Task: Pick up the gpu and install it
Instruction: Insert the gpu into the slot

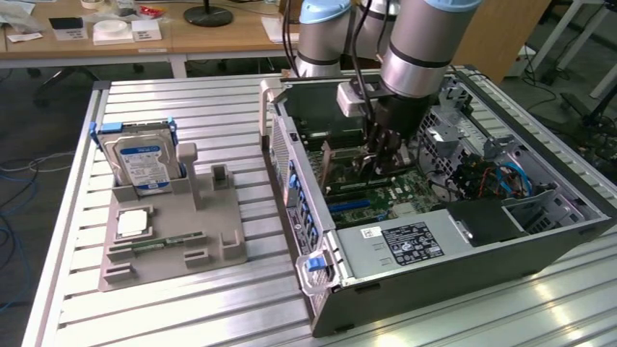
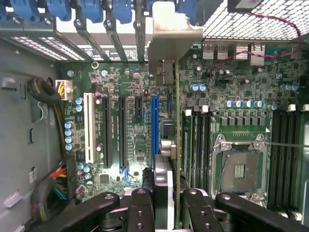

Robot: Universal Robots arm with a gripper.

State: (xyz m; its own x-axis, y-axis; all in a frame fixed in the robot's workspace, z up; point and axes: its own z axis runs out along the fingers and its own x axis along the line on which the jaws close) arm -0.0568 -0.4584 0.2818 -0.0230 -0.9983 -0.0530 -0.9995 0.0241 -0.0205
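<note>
We see the gripper (image 1: 383,160) down inside the open PC case (image 1: 540,246), its fingers (image 2: 140,212) narrowed on the gpu (image 2: 170,145). The card stands on edge, upright, over the motherboard (image 2: 231,87), seen edge-on in the wrist view: thin board w/ a silver bracket (image 2: 169,38) at the end toward the case's rear slot covers (image 2: 91,9). It sits just beside the blue PCIe slot (image 2: 155,125), between that slot & the RAM slots (image 2: 198,140). We can't tell whether the card edge is already seated in a slot or just above the board.

In the exterior view the arm (image 1: 420,43) drops straight into the case, card held between the fingertips near the empty CPU socket (image 2: 239,169).

Well apart, toward the exterior view's left, a grey holder tray (image 1: 217,238) lies on the slatted aluminium table (image 1: 173,108). A silver blue-labelled hard drive (image 1: 143,163) stands upright in it, w/ a CPU chip (image 1: 131,223) & a slim green memory stick (image 1: 164,244) lying flat nearby.
</note>
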